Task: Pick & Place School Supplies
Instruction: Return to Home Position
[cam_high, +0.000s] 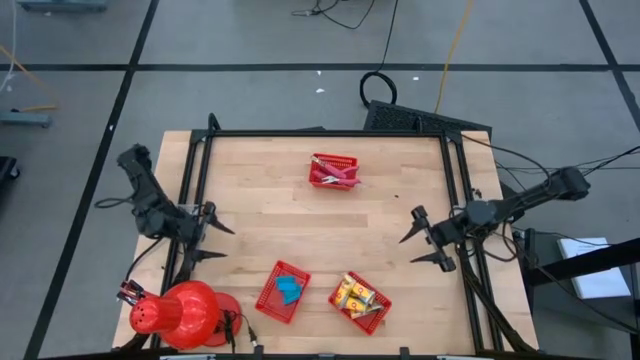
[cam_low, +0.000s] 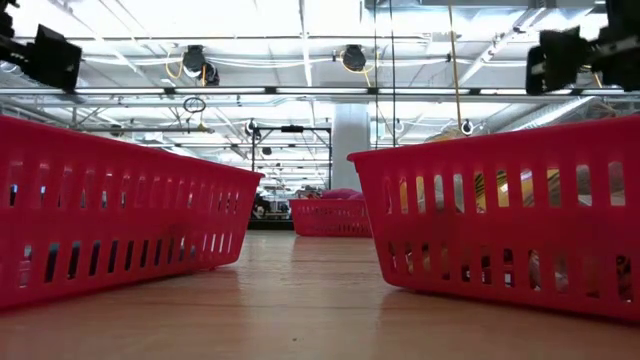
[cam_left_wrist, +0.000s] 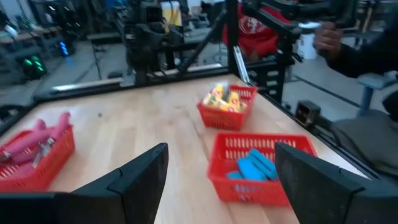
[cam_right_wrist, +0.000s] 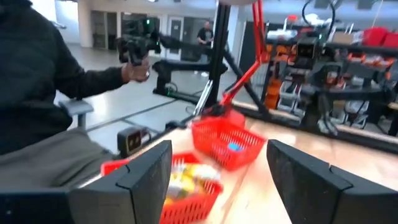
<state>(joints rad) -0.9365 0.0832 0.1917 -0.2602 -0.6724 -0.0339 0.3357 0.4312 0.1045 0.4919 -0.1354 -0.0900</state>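
Three red mesh baskets stand on the wooden table (cam_high: 250, 190). The far one (cam_high: 335, 170) holds pink-red-handled scissors (cam_left_wrist: 37, 140). The near-left one (cam_high: 283, 290) holds light-blue blocks (cam_left_wrist: 252, 167). The near-right one (cam_high: 358, 300) holds yellow-orange pieces (cam_left_wrist: 224, 96). My left gripper (cam_high: 218, 243) hovers open at the table's left edge, pointing roughly level toward the right. My right gripper (cam_high: 418, 248) hovers open near the right edge, pointing left. Nothing is between the fingers of either.
A big red dome-shaped object (cam_high: 185, 315) sits at the near left corner. A black frame (cam_high: 330, 132) borders the table. Beyond the middle of the near side sits a person in dark clothes (cam_right_wrist: 37, 81), one hand (cam_right_wrist: 134, 62) on a control handle.
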